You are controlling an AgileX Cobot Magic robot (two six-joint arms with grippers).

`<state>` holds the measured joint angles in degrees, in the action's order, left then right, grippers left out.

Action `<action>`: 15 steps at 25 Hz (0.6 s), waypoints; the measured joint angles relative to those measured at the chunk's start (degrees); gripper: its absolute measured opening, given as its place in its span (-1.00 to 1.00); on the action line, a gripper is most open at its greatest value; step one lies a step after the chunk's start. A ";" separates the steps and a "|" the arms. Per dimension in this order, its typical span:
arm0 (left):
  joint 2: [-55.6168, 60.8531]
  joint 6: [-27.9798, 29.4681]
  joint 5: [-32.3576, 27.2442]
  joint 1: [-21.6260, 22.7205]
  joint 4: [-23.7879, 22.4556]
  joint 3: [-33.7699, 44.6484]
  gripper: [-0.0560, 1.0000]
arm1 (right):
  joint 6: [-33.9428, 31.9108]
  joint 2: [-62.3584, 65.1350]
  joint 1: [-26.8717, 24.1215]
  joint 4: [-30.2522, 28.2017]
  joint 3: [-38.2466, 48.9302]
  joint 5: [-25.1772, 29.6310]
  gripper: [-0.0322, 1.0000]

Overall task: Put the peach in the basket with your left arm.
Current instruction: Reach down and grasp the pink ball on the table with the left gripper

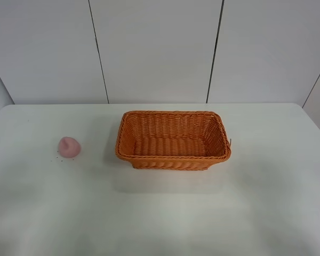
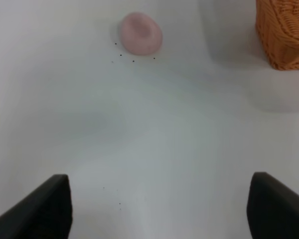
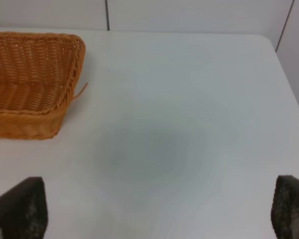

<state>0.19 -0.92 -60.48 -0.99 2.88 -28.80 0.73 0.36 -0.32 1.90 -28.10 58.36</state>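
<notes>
Presently: peach [image 1: 69,147] untouched on table [image 1: 160,213], well left of wicker basket [image 1: 173,159]; left gripper [image 2: 159,179] spread wide, empty, to be centred over peach, lowered, closed gently.

Orange wicker basket [image 3: 25,125] on white table [image 3: 189,99]

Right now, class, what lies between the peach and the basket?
Only bare white table, save tiny dark specks right by the peach; the exterior high view shows the whole stretch up to the basket.
</notes>
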 joint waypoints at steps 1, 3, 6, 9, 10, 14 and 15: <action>0.00 0.00 0.00 0.00 0.00 0.00 0.52 | 0.00 0.00 0.00 0.00 0.00 0.00 0.41; 0.00 0.00 0.00 0.00 0.00 0.00 0.52 | 0.00 0.00 0.00 0.00 0.00 0.00 0.41; 0.00 0.00 0.00 0.00 0.00 0.00 0.52 | 0.00 0.00 0.00 0.00 0.00 0.00 0.41; -3.57 0.00 0.00 0.00 0.53 -1.22 0.52 | 0.00 0.00 0.00 0.00 0.00 0.00 0.41; -5.74 0.00 0.00 0.00 0.91 -2.00 0.52 | 0.00 0.00 0.00 0.00 0.00 0.00 0.41; -20.15 0.00 0.12 0.00 1.95 -8.28 0.52 | 0.00 0.00 0.00 0.00 0.00 0.00 0.41; -24.60 0.00 0.26 0.00 1.95 -10.26 0.52 | 0.00 0.00 0.00 0.00 0.00 0.00 0.41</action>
<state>-24.40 -0.92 -60.22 -0.99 4.83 -39.07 0.73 0.36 -0.32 1.90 -28.10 58.36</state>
